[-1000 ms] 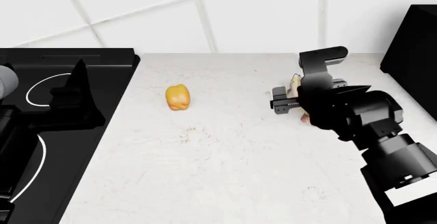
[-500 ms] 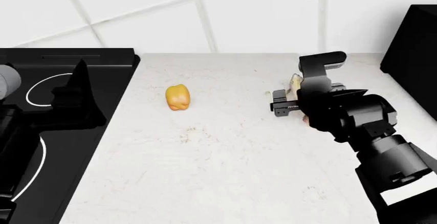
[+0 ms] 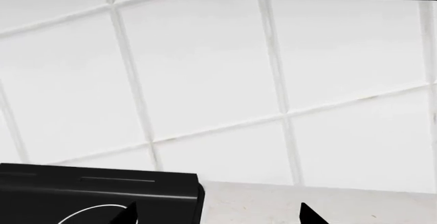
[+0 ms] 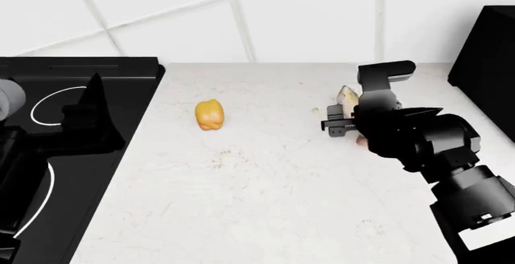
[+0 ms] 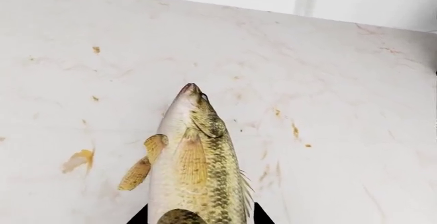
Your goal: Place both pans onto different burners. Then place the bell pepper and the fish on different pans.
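Note:
The fish (image 5: 194, 173) lies on its side on the white counter, with the fingertips (image 5: 142, 217) of my right gripper (image 5: 198, 219) closed around it. In the head view the fish's head (image 4: 347, 97) pokes out behind that gripper (image 4: 344, 125). The yellow-orange bell pepper (image 4: 209, 114) rests alone on the counter, well to the left of it. My left gripper (image 3: 217, 219) hangs open and holds nothing, at the edge of the black cooktop (image 3: 95, 193); its arm (image 4: 81, 122) covers part of a burner (image 4: 40, 106). Both pans are out of view.
A tiled white wall (image 4: 241, 17) runs along the back of the counter. A black box-like object (image 4: 486, 47) stands at the far right. A second white burner arc (image 4: 48, 191) shows near the cooktop's front.
My right arm has shifted slightly to the right, and more of the fish's head now shows behind it. The left arm and the bell pepper have not moved.

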Controlling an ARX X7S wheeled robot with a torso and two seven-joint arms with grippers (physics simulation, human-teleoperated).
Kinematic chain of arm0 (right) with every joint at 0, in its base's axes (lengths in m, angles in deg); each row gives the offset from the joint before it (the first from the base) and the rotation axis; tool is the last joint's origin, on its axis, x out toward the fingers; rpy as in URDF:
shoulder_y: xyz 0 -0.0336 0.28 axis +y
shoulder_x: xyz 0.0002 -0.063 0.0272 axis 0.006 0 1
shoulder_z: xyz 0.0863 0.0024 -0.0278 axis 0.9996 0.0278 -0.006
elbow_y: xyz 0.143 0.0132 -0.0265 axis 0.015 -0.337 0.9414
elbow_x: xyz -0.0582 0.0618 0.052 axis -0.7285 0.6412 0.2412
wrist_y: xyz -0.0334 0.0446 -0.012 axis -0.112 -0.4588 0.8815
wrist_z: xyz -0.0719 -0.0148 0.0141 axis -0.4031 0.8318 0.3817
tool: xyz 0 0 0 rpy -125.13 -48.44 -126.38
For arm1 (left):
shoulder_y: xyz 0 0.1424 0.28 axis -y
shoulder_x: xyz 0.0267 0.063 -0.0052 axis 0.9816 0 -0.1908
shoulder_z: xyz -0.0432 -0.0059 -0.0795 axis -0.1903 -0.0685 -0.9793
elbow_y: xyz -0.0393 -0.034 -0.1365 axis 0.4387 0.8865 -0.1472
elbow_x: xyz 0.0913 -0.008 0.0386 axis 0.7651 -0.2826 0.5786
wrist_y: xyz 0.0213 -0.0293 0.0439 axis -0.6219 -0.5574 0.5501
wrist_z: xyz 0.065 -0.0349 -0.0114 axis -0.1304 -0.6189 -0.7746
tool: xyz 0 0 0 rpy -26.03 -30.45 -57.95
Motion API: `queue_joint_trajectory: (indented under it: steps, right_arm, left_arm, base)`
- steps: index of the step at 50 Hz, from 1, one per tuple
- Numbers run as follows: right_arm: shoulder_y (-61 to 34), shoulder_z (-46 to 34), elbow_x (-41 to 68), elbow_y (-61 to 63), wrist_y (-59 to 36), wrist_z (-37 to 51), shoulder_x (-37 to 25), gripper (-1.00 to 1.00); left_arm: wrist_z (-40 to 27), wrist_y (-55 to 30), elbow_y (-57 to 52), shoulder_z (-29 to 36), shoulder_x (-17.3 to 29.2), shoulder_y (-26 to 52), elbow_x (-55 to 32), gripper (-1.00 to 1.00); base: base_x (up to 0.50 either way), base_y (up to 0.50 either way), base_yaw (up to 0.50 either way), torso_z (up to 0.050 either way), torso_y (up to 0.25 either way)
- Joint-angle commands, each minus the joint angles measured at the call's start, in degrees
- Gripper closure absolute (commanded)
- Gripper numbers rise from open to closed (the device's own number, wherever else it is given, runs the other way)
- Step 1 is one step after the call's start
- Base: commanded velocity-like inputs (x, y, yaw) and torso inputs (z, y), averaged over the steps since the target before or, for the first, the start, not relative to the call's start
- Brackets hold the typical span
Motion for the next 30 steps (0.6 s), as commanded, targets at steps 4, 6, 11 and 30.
queue_joint_trajectory:
  steps: [4,6,11,30]
  right_arm:
    - [0.83,6.59,7.67,23.65,-6.77,10.37,-8.24,1.0]
    - [0.74,8.31,10.13,28.81,-8.46,13.12,-10.06,1.0]
    - [0.91,12.05,16.2,38.67,-11.82,19.05,-13.36,1.0]
    - [3.62,20.36,33.46,58.31,-16.08,32.41,-21.98,1.0]
  left_arm:
    - [0.44,0.23,-0.18,-0.04,-0.34,-1.25,0.7,-1.0]
    - [0.74,0.14,-0.05,0.23,-0.47,-1.26,0.96,-1.0]
    - [0.75,-1.17,0.6,2.8,-0.74,0.63,1.11,-1.0]
    - [4.93,-10.74,21.02,24.04,-12.44,24.34,7.43,-1.0]
  base:
    - [0.0,0.0,0.0,0.0,0.0]
    - [0.0,0.0,0.0,0.0,0.0]
    - [0.0,0.0,0.0,0.0,0.0]
    - [0.0,0.0,0.0,0.0,0.001]
